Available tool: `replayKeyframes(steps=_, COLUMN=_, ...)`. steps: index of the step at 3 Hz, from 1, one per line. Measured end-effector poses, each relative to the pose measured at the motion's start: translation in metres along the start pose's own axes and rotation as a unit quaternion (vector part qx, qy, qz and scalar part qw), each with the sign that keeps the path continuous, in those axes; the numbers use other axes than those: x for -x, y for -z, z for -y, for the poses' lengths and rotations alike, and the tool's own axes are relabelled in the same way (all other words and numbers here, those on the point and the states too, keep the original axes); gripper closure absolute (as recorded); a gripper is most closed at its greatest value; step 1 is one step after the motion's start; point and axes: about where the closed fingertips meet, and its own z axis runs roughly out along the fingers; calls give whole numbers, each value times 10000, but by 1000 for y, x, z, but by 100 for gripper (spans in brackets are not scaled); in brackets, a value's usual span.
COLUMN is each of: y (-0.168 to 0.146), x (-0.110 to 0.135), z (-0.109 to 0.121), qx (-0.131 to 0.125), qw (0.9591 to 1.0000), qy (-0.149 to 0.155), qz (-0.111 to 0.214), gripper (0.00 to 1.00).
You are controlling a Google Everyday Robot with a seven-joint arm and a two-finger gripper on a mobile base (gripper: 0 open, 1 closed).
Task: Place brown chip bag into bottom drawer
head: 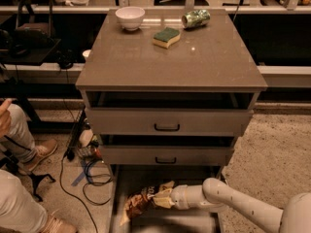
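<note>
The brown chip bag (142, 200) is dark brown with tan ends and hangs over the left part of the bottom drawer (194, 178), which is pulled open below the cabinet. My gripper (163, 198) reaches in from the lower right on a white arm and is opening at the bag's right end. The bag sags down to the left, close over the grey drawer floor.
On the cabinet top (146, 62) are a white bowl (129, 17), a green-yellow sponge (166, 37) and a green can (196, 18). Two upper drawers with black handles (166, 127) stand slightly open. A seated person's legs (19, 188) and cables (82, 178) lie at the left.
</note>
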Motion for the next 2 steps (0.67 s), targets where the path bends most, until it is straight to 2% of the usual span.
replayKeyframes(steps=2, y=11, x=-32, z=33, qx=-214, qw=9996, qy=-160, qz=52, gripper=14)
